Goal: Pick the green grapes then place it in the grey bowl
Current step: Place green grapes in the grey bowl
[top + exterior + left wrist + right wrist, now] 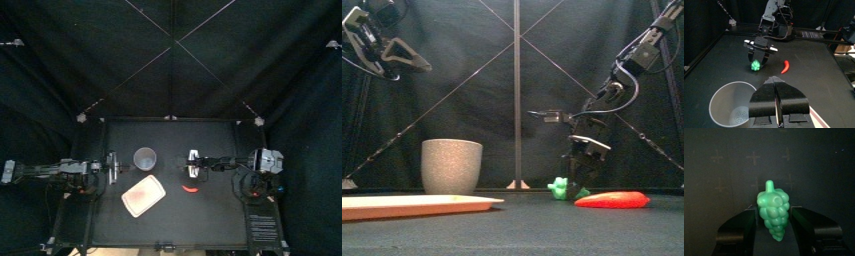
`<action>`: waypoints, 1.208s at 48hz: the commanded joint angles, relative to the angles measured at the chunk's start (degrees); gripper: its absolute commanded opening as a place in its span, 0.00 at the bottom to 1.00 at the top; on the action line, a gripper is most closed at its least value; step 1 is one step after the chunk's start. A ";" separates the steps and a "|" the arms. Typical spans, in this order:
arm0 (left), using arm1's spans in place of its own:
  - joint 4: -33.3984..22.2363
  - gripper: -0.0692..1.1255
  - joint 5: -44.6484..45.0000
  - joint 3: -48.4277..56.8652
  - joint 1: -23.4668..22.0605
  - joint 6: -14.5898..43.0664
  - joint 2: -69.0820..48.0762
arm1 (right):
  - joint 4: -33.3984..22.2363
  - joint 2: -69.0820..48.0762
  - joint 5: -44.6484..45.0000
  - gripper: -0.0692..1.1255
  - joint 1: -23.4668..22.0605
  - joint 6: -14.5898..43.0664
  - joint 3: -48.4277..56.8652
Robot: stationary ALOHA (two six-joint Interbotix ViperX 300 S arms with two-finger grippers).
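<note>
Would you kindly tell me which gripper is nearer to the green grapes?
Right. The right gripper straddles the green grapes, one jaw either side; the left gripper hangs raised near the grey cup, well away.
</note>
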 commanded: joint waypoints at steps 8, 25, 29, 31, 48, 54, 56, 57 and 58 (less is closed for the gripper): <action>-0.53 0.13 -0.18 -0.35 0.18 0.00 0.18 | 0.26 -3.78 0.09 0.60 1.85 0.18 -2.46; -0.53 0.13 -0.18 -0.35 0.18 0.18 0.18 | 0.00 -5.89 -4.22 0.60 8.79 -0.79 -16.88; -0.53 0.13 -0.18 -0.26 0.18 0.18 0.18 | -0.09 -4.04 -6.68 0.60 9.32 -0.62 -20.39; -0.53 0.13 -0.18 -0.18 0.18 0.18 0.18 | -0.09 -2.72 -8.61 0.59 9.32 -0.62 -22.50; -0.53 0.13 -0.18 0.62 0.18 0.26 0.18 | -0.09 12.13 -12.13 0.59 7.12 -0.09 -37.44; -0.44 0.13 -0.18 0.70 0.18 0.26 0.18 | 1.32 15.03 -9.05 0.60 5.89 0.70 -40.78; -0.44 0.13 -0.18 0.79 0.18 0.26 0.18 | 2.20 15.56 -7.47 0.61 5.71 0.97 -41.66; -0.44 0.13 -0.18 0.79 0.18 0.26 0.18 | 2.64 15.73 -6.68 0.61 5.63 1.05 -42.01; -0.44 0.13 -0.18 0.88 0.18 0.35 0.18 | 2.90 16.00 -5.71 0.62 5.36 0.97 -42.36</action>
